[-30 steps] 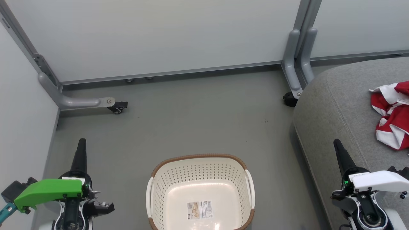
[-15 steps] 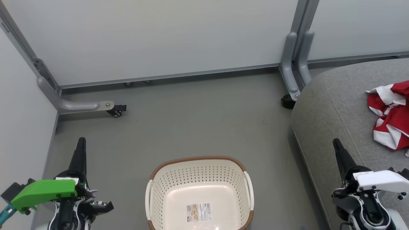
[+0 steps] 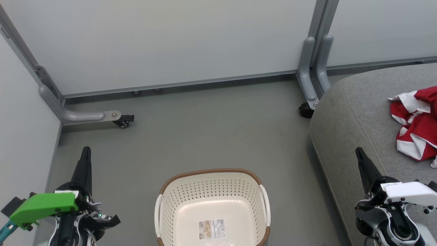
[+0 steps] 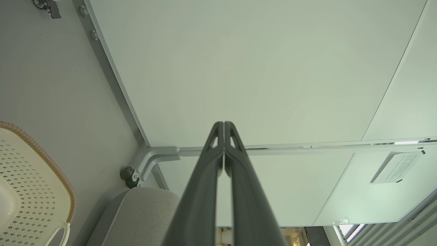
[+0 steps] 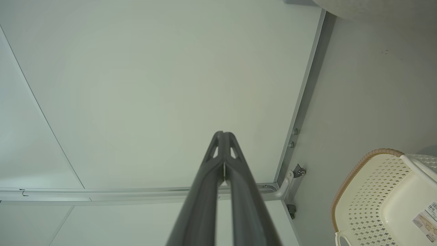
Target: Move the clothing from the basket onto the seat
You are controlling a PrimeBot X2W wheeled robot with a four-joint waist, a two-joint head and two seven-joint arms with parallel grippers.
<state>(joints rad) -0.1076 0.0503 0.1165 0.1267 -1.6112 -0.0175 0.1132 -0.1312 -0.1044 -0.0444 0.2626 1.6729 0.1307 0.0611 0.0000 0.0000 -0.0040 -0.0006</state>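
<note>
Although the basket (image 3: 211,186) sat in plain sight at the bottom middle of the head view, it held nothing but one paper label (image 3: 212,229) stuck to its bottom. There was one basket, cream and full of holes, with a brown rim and two white handles (image 3: 158,213), one on each side. There was one heap of clothing (image 3: 414,126), red with white trim, lying crumpled on the seat (image 3: 355,112) at the right edge, well apart from the basket; how many garments made up the heap could not be told. There was one seat, grey and rounded, with a stitched seam along its top. There were two end effectors: the left end effector (image 3: 86,150) at the lower left above a green cover (image 3: 42,206), and the right end effector (image 3: 358,152) at the lower right above a white cover (image 3: 408,193). Both were closed and empty; in each wrist view the two dark fingers (image 4: 205,191) met at the tips. The right one showed against the seat's near edge, the left against bare floor (image 3: 211,130).

The basket stood on that smooth grey floor, near the seat. Pale partition panels (image 3: 170,41) in grey metal frames closed the space in at the left and back. Their curved grey legs reached onto the floor, and two black casters (image 3: 123,120) showed, one at the left and one by the seat's far corner.
</note>
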